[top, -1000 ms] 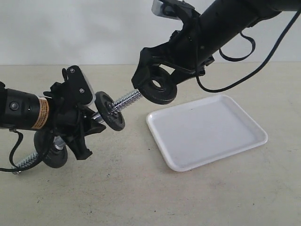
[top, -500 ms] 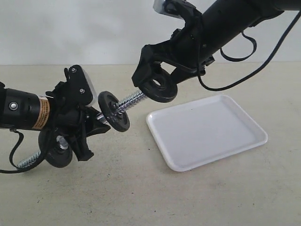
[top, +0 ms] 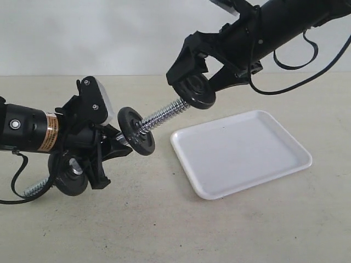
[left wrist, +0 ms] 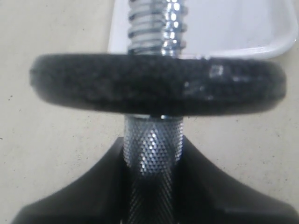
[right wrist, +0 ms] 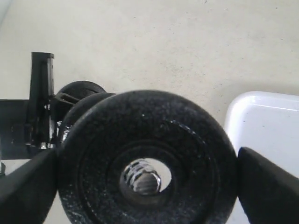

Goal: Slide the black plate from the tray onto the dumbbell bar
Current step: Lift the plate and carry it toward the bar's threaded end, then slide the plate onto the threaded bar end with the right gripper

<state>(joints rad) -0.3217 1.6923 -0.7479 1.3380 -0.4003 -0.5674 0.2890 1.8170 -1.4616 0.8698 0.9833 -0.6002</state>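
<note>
My right gripper (top: 198,86) is shut on the black plate (top: 201,95), held by its rim above the table, left of the tray (top: 241,159). In the right wrist view the plate (right wrist: 93,154) fills the space between the fingers (right wrist: 268,186), and the threaded tip of the dumbbell bar (right wrist: 142,178) shows in its centre hole. My left gripper (top: 101,147) is shut on the dumbbell bar (top: 162,116), which slants up to the right, its end meeting the plate. The left wrist view shows the knurled bar (left wrist: 152,149) clamped between the jaws.
One black disc (top: 137,130) sits on the bar just beyond my left gripper, seen edge-on as a disc (left wrist: 159,84) in the left wrist view. Another disc (top: 68,176) hangs on the bar's lower end. The white tray lies flat at the right, with nothing on it.
Both arms have shifted right. The right gripper has lifted the plate up and to the right, and the left gripper has followed with the bar, keeping its tip at the plate.
</note>
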